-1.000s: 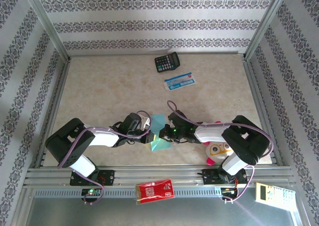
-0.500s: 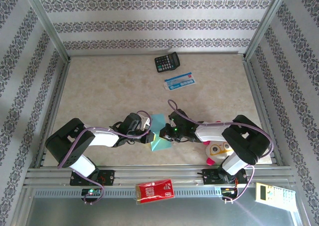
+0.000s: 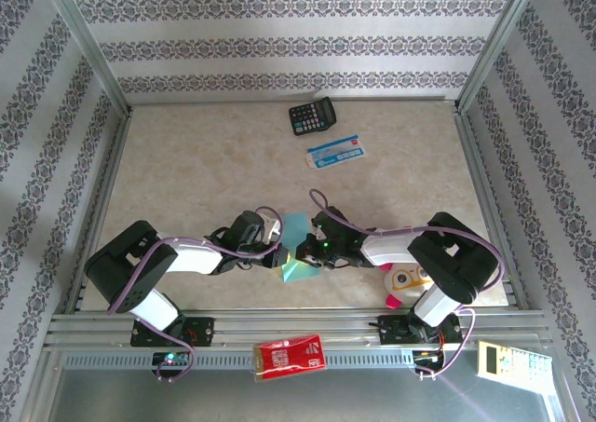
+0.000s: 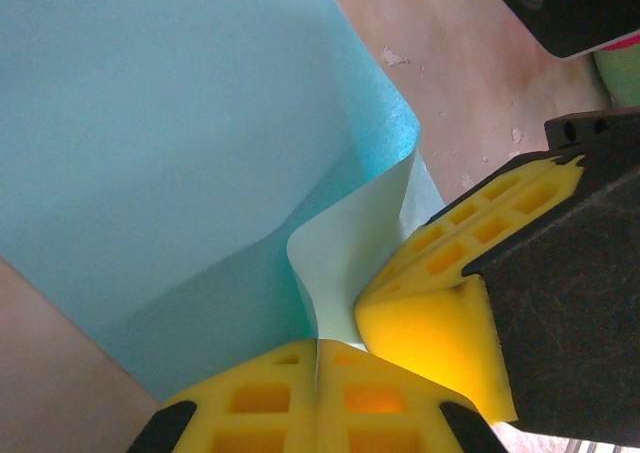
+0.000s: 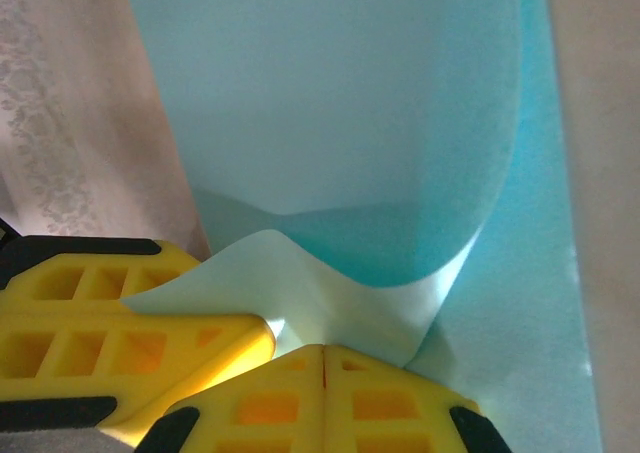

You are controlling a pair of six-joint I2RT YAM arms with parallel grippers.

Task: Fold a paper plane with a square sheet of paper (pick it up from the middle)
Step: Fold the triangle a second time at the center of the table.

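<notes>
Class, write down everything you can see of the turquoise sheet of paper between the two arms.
The turquoise sheet is thin, plain, unmarked paper, deeper turquoise on one face and paler on the other. It lies mostly flat on the table near the front edge, between the arms. One edge is raised and curled over, showing the pale underside. The left gripper pinches that raised flap with its yellow pads; the right gripper, shut, touches the paper beside it.

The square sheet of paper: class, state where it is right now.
In the top view the square sheet of paper lies at the near middle of the table, between the two arms, pinched by the left gripper and touched by the shut right gripper.
</notes>
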